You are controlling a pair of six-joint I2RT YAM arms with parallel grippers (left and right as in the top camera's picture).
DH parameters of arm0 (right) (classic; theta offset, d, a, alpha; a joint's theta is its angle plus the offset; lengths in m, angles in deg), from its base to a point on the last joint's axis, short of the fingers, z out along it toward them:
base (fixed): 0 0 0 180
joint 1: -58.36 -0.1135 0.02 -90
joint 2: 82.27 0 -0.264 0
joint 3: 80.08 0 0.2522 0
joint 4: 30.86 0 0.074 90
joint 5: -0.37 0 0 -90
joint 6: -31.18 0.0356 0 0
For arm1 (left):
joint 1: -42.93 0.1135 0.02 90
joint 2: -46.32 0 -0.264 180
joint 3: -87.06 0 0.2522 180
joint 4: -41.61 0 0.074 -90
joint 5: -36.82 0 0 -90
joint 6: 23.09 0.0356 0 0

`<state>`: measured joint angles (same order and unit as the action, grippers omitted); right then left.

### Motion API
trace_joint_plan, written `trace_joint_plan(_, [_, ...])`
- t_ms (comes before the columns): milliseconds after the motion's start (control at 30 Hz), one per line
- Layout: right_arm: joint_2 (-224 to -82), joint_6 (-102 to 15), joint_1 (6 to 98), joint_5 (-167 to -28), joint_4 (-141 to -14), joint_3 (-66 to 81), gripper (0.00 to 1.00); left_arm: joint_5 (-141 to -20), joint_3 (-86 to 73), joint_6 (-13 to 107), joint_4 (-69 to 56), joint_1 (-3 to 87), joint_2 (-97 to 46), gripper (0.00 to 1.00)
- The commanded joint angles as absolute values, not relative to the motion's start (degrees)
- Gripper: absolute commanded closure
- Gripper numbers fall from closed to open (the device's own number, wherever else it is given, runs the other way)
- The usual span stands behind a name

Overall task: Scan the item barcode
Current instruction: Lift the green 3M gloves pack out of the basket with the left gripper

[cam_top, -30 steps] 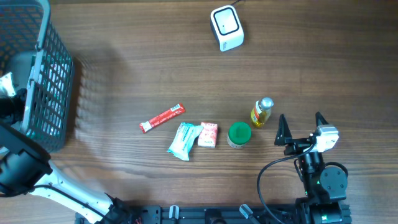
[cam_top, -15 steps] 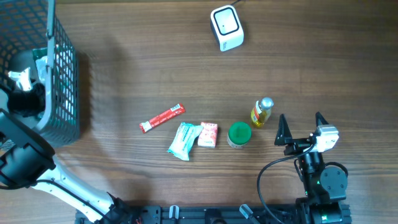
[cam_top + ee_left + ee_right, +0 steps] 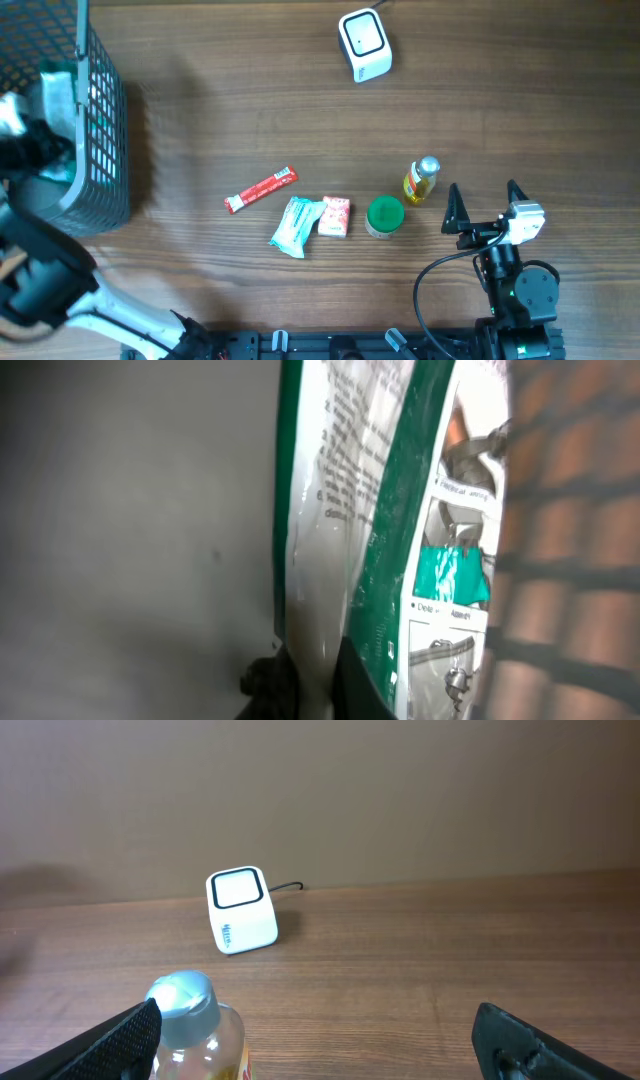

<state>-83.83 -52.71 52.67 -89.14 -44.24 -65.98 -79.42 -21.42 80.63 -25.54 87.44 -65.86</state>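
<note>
Far left: grey mesh basket (image 3: 108, 130) on the wooden table (image 3: 240, 110). The left arm reaches into it. Inside is a green-and-white packet (image 3: 385, 510) with printed text and small pictures; it is over the basket's smooth floor, with the mesh wall just beside it in the left wrist view. The left gripper (image 3: 318, 678) is clamped on the packet's lower edge, a dark finger on each side of it. I cannot tell whether the packet is lifted or resting on the basket floor, or whether the basket holds anything else.

Middle of the table, a loose row of things, all lying outside any container:
- a red stick pack (image 3: 261, 189), lying at a slant
- a pale blue wrapper (image 3: 296, 225), touching or just beside a small pink pack (image 3: 335, 216)
- a green-lidded jar (image 3: 385, 216), upright
- a small yellow bottle (image 3: 421, 181) with a silver cap, just beside the jar

The white scanner (image 3: 363, 45) sits at the far edge of the table, well apart from the row and from the basket, with a cable leading off it.

Right: the right gripper (image 3: 484, 192) has its jaws spread wide and holds nothing. It is raised above the table near the yellow bottle and faces the scanner.
</note>
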Motion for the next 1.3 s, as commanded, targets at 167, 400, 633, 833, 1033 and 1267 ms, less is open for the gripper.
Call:
trace_joint_plan(167, [-83.7,-53.3,53.0,-88.4,-44.1,-66.0,0.0,-76.4,-23.6,67.1,-20.0,89.6,-39.4,0.96])
trace_joint_plan(400, [-83.7,-53.3,53.0,-88.4,-44.1,-66.0,0.0,-79.5,-23.6,52.9,-23.4,84.7,-23.3,0.96])
trace_joint_plan(633, [-83.7,-53.3,53.0,-88.4,-44.1,-66.0,0.0,-65.5,-23.3,56.4,-39.5,61.2,-16.1,0.96])
trace_joint_plan(833, [-83.7,-53.3,53.0,-88.4,-44.1,-66.0,0.0,-56.1,-18.0,56.1,-45.0,47.9,-19.6,0.96])
trace_joint_plan(1033, [-83.7,-53.3,53.0,-88.4,-44.1,-66.0,0.0,-45.5,-6.5,56.1,-43.8,42.9,-25.0,0.96])
trace_joint_plan(1267, [-83.7,-53.3,53.0,-88.4,-44.1,-66.0,0.0,-36.0,6.2,51.0,-33.0,42.4,-27.4,0.96])
